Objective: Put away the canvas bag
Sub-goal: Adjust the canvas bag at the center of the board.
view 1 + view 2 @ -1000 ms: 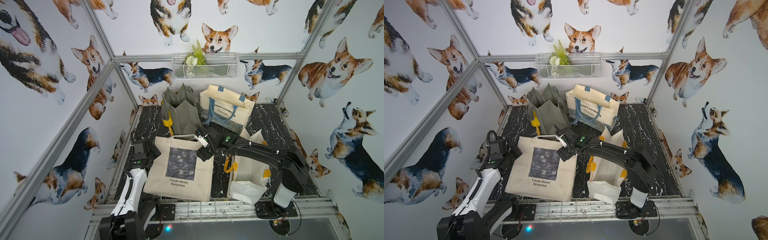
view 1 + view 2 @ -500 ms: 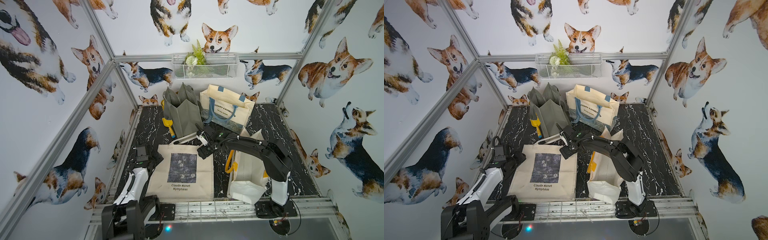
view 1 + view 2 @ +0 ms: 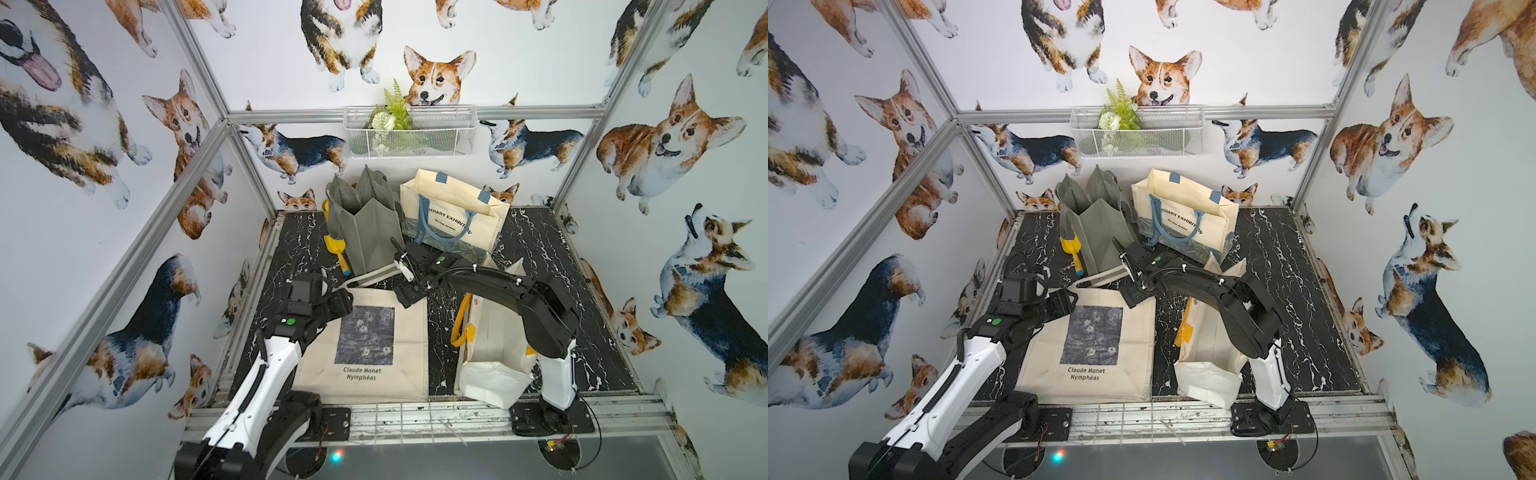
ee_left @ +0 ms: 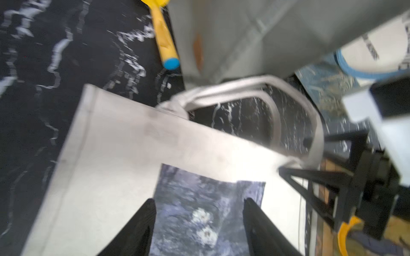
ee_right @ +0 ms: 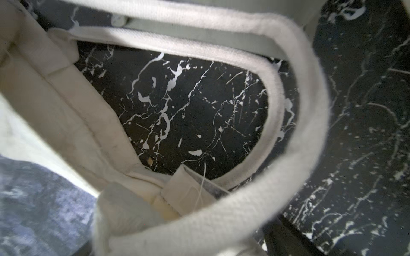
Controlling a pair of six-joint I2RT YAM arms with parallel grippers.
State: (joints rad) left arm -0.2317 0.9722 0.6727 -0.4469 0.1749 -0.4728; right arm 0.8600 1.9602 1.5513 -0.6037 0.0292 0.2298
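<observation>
Two end effectors work at the mouth end of the canvas bag. The left end effector hangs just above the bag's printed panel, its black fingers spread apart with nothing between them; in both top views it sits at the mouth corner on the left arm's side. The right end effector sits at the opposite mouth corner with its jaws standing wide. The two pale handles loop close around it, and I cannot tell whether a strap rests on a finger or only passes by.

The canvas bag itself lies flat on the black marbled counter between the two arms, print and lettering facing up. Its bottom edge is nearest the arm bases, and its handles stretch away from the mouth, partly lifted off the counter.

Just beyond the handles stands a grey bag, upright and open. A yellow scoop with a blue tip lies beside that grey bag, past the canvas bag's left-arm corner. A cream tote with blue handles stands further past the mouth, on the right arm's side. A white bag with yellow handles stands just beside the canvas bag's long edge, under the right arm.

High on the wall beyond the canvas bag's mouth end hangs a wire basket holding a green plant.
</observation>
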